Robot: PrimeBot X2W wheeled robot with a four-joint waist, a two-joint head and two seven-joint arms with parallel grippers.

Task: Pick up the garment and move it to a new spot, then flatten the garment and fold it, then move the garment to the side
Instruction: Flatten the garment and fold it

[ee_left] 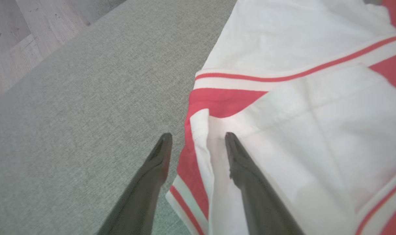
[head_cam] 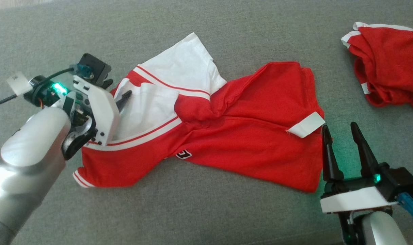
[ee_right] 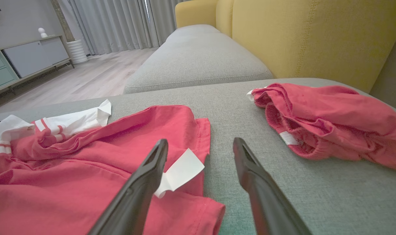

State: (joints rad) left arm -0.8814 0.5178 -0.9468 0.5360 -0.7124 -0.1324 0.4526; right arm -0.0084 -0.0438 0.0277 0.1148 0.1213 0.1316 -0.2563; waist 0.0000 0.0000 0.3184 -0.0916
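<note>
Head view. Looks down on a red and white shirt [head_cam: 247, 136] sprawled crooked across the middle of a grey cushion [head_cam: 192, 211], not yet flat. Finds the left gripper [head_cam: 117, 92] low at the shirt's white end, jaws apart, and the right gripper [head_cam: 339, 136] just beside the hem, jaws wide apart and holding nothing. Notes a second red garment [head_cam: 390, 68] bunched well apart at the far right.

Left wrist view. Shows the left gripper [ee_left: 198, 137] straddling the shirt's folded edge, one finger on bare cushion, the other on white cloth, not clamped. Risks pinching only the top layer, or the cushion's weave along with it, and so dragging the shirt into a worse bunch instead of lifting it.

Right wrist view. Puts the open right gripper [ee_right: 201, 143] beside a white tag [ee_right: 181, 171] at the hem. Risks catching the tag alone, probably too flimsy to pull the hem straight.

As for writing: spots a small black patch [head_cam: 183, 155] with a white mark on the shirt's front, too small to read, and no print on the tag's visible side.
</note>
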